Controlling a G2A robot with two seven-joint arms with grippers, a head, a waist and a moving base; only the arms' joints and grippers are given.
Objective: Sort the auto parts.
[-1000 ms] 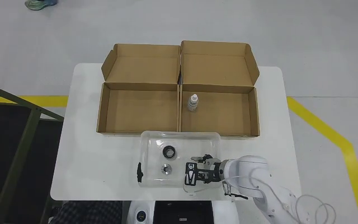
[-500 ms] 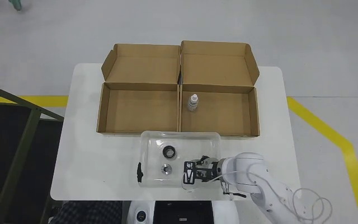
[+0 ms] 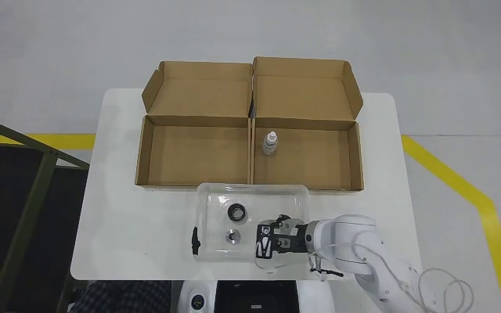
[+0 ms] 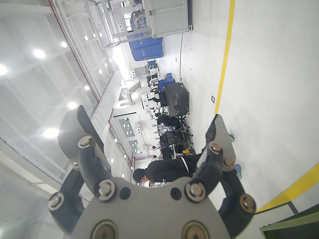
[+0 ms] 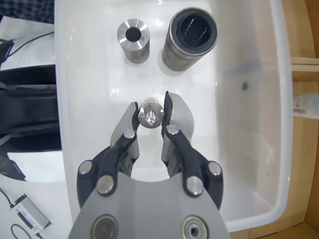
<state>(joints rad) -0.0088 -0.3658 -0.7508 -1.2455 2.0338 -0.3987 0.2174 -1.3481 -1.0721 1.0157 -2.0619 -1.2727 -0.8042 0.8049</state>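
Small steel cylinder (image 5: 149,118) is pinched between the pads of your right end effector (image 5: 150,110), low inside the clear plastic bin (image 5: 59,75). Its end face is turned toward the wrist camera, so its long axis looks roughly upright. Just ahead of it in the same bin stand a bored steel bushing (image 5: 133,41) and a larger black-ended linear bearing (image 5: 189,42), side by side but apart.

Both cardboard boxes lie beyond the bin's far wall on the surface (image 3: 125,219). The right box (image 3: 313,160) holds a small white bottle (image 3: 269,143), and the left box (image 3: 193,155) sits next to it. You probably need to lift above the bin wall before carrying the part across. Which box suits it you cannot tell. Your left end effector (image 4: 148,112) is spread wide, aimed into the room.
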